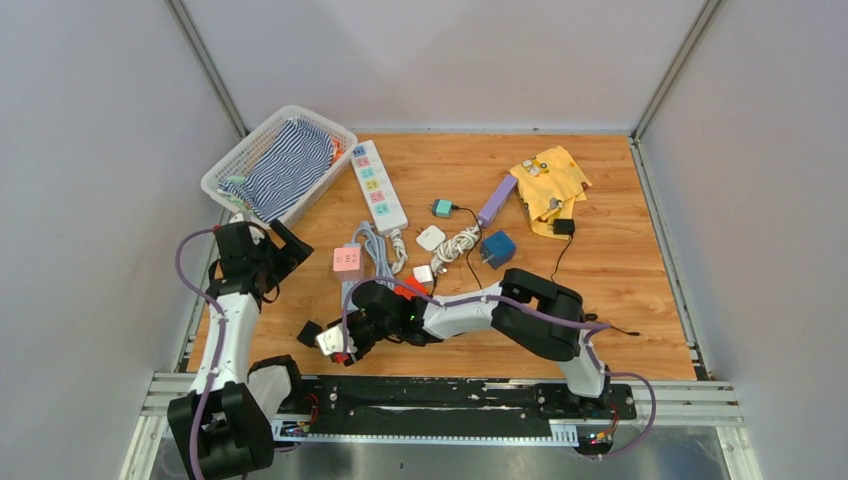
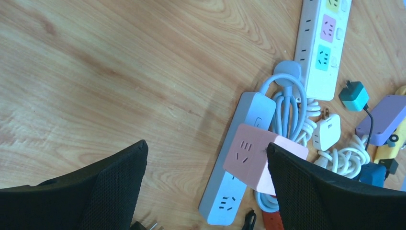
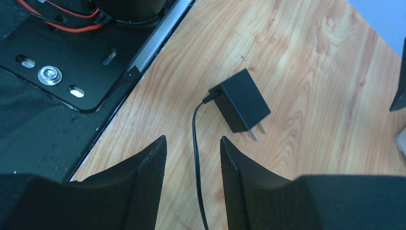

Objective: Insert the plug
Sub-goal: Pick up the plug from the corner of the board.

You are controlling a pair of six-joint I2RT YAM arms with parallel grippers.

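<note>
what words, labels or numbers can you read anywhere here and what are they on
No text can be read in any view.
yellow cloth: small printed marks, too small to read.
white power strip: coloured socket panels, no legible lettering.
pink cube socket: visible faces show no wording.
black adapter: visible face shows no label.

The right fingers (image 3: 134, 191) were black with a fine mesh pattern. A black cable (image 3: 195, 139) ran between them, and a black plug (image 3: 242, 103) lay beyond their tips on the light, wood-grained worktop (image 3: 311, 57). Between the black left fingers (image 2: 105, 191) sat a pink socket cube (image 2: 246, 155) on a pale blue power strip (image 2: 253, 112). Beyond was a white strip (image 2: 306, 48) with pink, green and yellow sockets.
</note>
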